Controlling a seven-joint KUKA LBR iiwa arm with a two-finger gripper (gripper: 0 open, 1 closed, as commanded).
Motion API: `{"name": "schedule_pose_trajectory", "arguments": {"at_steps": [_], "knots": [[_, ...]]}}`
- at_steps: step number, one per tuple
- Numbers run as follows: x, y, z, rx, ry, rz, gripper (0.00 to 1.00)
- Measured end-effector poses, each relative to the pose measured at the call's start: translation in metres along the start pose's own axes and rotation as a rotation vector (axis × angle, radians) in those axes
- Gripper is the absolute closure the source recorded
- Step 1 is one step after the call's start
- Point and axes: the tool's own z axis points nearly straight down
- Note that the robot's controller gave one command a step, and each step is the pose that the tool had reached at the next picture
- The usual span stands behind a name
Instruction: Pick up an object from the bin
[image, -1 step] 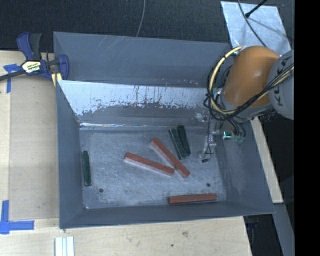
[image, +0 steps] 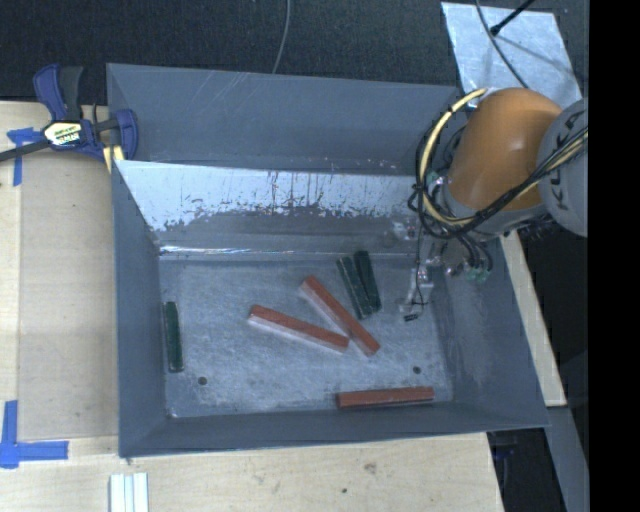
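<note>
At right of bin (image: 300, 125), tool (image: 414, 303) vertical, apparently beside green sticks (image: 359, 284)

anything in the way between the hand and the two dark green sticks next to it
Nothing visible. The hand hangs just right of the dark green sticks, with only bare bin floor between them. The reddish sticks lie on the green pair's other side, to its left.

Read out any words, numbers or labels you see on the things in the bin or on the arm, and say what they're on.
None to read: the reddish-brown sticks, the dark green sticks, the grey bin and the gripper carry no legible text.
</note>
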Motion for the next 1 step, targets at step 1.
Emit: {"name": "schedule_pose_trajectory", "arguments": {"at_steps": [1], "knots": [[0.0251, 0.0754, 0.0488, 0.000, -0.001, 0.000, 0.00]]}}
